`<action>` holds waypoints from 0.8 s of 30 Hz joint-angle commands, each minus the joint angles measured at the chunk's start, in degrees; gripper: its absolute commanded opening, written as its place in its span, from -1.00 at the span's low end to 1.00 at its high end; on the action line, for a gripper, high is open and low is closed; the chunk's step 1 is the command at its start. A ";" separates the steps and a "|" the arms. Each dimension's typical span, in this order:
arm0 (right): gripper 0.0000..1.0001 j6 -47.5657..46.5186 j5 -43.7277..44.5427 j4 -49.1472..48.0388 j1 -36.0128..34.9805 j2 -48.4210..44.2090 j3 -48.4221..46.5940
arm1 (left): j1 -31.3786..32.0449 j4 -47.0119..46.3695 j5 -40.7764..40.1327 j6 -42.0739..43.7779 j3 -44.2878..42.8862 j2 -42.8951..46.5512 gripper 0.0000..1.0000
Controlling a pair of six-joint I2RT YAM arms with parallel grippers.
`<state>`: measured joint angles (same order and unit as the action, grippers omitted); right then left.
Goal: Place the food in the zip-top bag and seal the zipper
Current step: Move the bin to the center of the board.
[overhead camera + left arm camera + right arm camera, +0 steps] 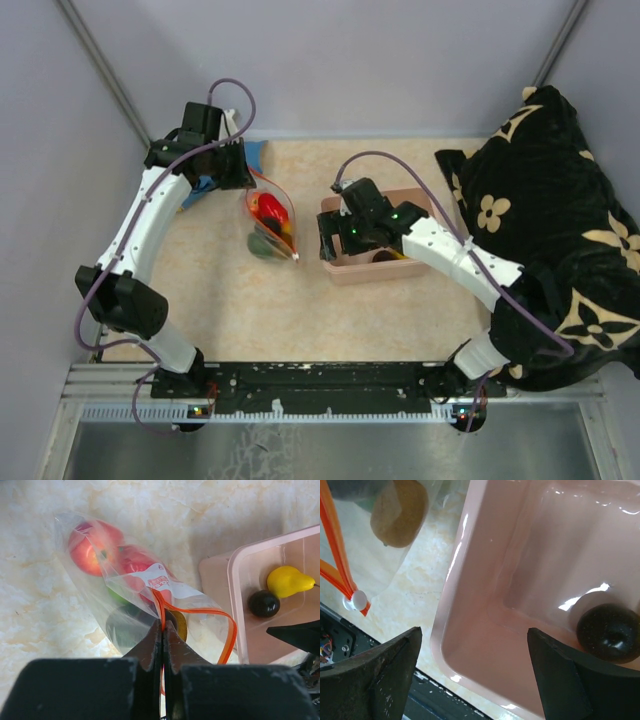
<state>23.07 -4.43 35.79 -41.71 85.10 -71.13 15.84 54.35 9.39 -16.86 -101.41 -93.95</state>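
The zip-top bag point(270, 228) is held up by my left gripper with its mouth open, and it also shows in the left wrist view point(125, 580). Inside are red fruits point(94, 549), a green one point(116, 596) and a brown one point(400, 509). My left gripper point(163, 623) point(243, 176) is shut on the far end of the orange zipper point(200, 611). The zipper's white slider point(358, 600) sits at the near end. My right gripper point(474, 630) point(336, 238) is open and empty above the near-left corner of the pink tub point(372, 268). A dark fruit point(610, 632) point(263, 603) lies in the tub, right of the right fingertips.
A yellow pear-like toy point(287, 580) lies in the tub beside the dark fruit. A blue cloth point(252, 155) lies behind the left gripper. A black cloth with cream flowers point(550, 230) covers the right side. Grey walls stand on three sides.
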 commanded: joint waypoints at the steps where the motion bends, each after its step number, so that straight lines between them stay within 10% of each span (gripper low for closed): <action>1: 0.73 0.11 -2.93 2.34 0.60 1.09 0.12 | -0.43 -1.18 -0.09 0.29 0.63 1.47 -1.00; 24: 0.76 -1.58 -7.44 18.44 17.99 -14.92 6.52 | -1.51 -3.03 1.52 0.60 2.66 1.10 -1.00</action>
<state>23.73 -14.44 51.37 -24.82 71.37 -58.28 14.76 52.60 9.69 -16.67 -99.02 -93.86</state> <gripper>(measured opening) 0.881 0.007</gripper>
